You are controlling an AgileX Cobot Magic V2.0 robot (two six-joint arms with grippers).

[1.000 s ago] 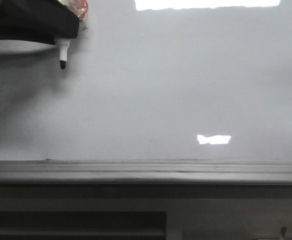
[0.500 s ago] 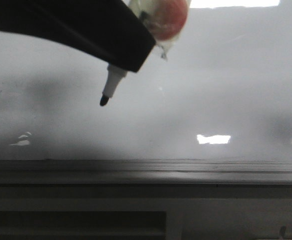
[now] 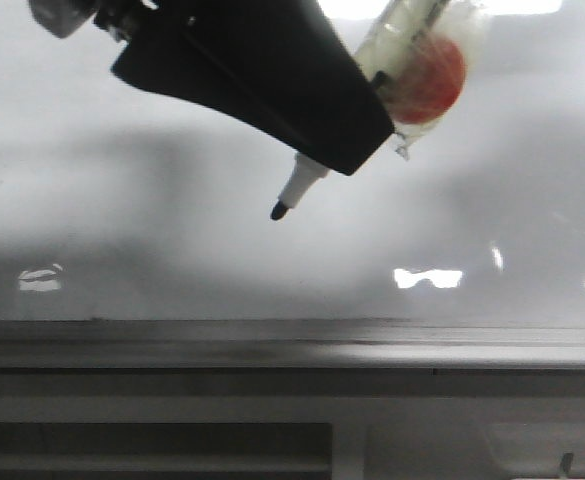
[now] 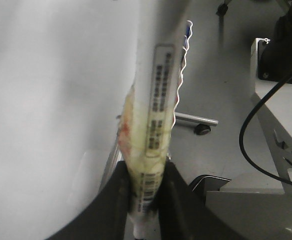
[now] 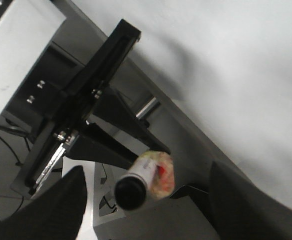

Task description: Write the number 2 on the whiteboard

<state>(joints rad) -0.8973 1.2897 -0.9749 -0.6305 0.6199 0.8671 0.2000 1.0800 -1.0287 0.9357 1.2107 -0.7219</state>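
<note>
Left gripper (image 4: 145,200) clamped on marker (image 3: 298,188), black tip poised above whiteboard (image 3: 492,180), contact unclear. Approach step; no number 2 strokes visible. Next: press tip down, start top curve. Right gripper (image 5: 146,200) fingers spread wide, empty. Marker barrel mostly hidden, blurred.

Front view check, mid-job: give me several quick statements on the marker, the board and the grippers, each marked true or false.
1. The left gripper is shut on the white black-tipped marker pen. True.
2. The glossy white-grey whiteboard already shows a finished 2. False: no strokes are visible on it.
3. The marker's tip points down and to the left in the front view. True.
4. The right gripper is clamped on the marker. False: it is open, its fingers spread wide apart.
5. The marker's wrapper is plain blue. False: it shows a red patch.
</note>
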